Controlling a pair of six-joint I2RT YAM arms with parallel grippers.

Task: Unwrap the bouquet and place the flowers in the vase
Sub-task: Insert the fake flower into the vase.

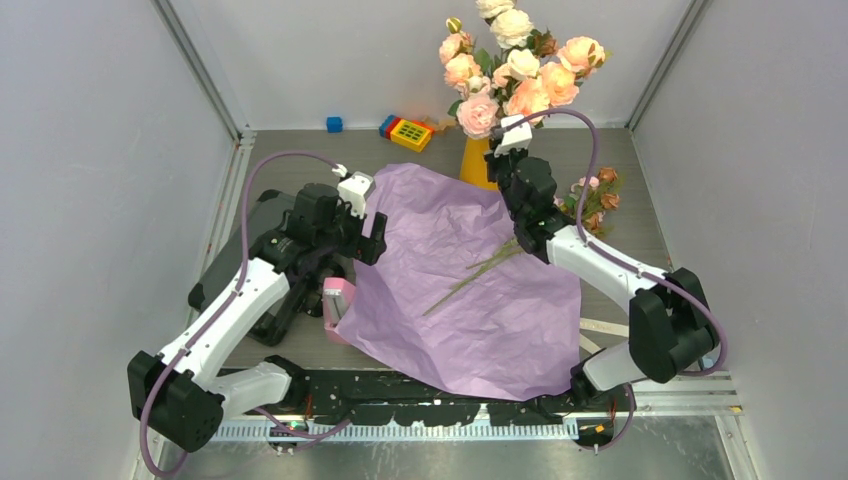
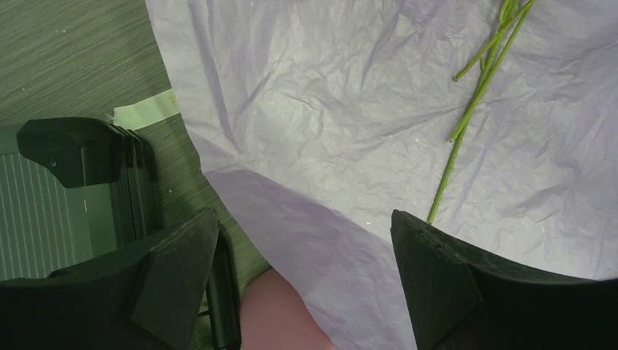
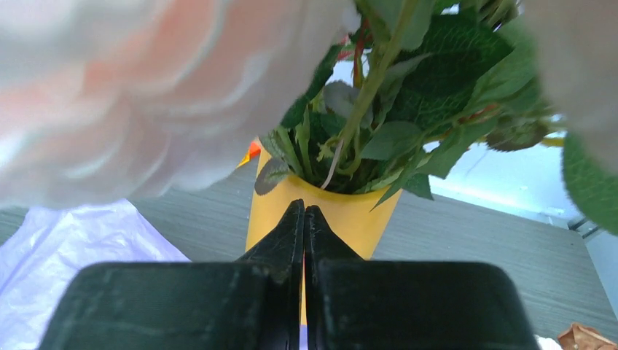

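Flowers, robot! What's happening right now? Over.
Left gripper open above purple paper. Right gripper shut, empty, facing vase. Small flowers lying flat, not in vase. Big roses crowd it.

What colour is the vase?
The vase is plain yellow-orange; best seen in the right wrist view.

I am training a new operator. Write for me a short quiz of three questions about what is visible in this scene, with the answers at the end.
1. True or false: the right gripper is shut and holds nothing.
2. What lies on the purple paper? A) green stems B) a pair of scissors C) a cup
3. Short answer: what stands in the yellow-orange vase?

Key
1. True: its fingers are pressed together with nothing between them.
2. A
3. The large pale pink and cream roses.
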